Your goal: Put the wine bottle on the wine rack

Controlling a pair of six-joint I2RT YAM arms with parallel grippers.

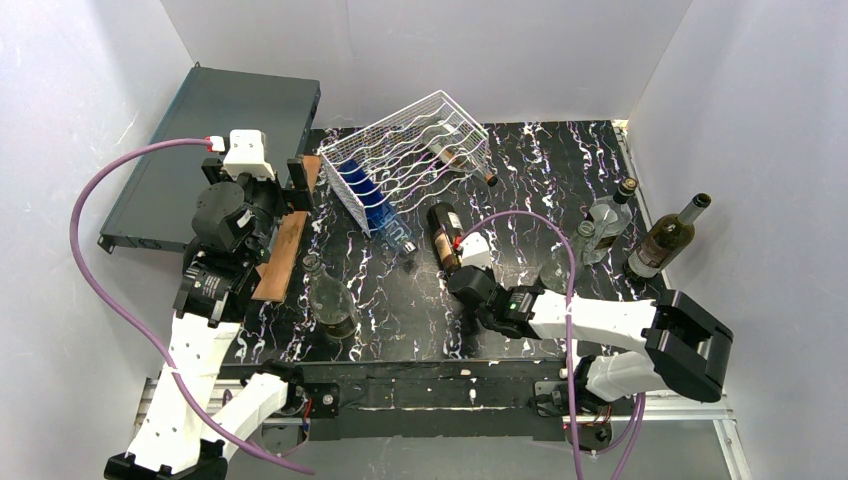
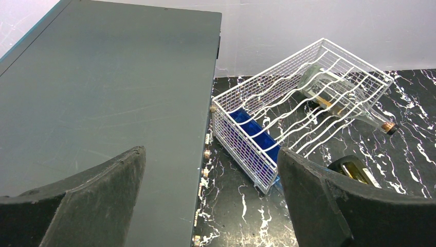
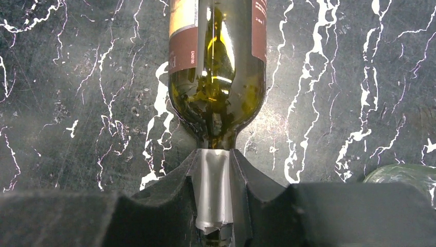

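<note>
A green glass wine bottle (image 1: 445,230) (image 3: 216,77) with a maroon label lies on its side on the black marbled table. My right gripper (image 1: 460,263) (image 3: 214,159) is shut on its foil-wrapped neck, low over the table. The white wire wine rack (image 1: 415,150) (image 2: 308,108) sits tilted just beyond the bottle, with another bottle (image 1: 455,155) (image 2: 334,100) lying in it and something blue (image 2: 254,131) at its near end. My left gripper (image 1: 295,215) (image 2: 211,206) hangs open and empty at the rack's left, over the edge of the grey box.
A flat dark grey box (image 1: 215,140) (image 2: 103,92) fills the back left. A clear glass bottle (image 1: 330,298) sits near the left arm. At the right stand a clear bottle (image 1: 605,222) and a dark one (image 1: 668,238), close to the wall.
</note>
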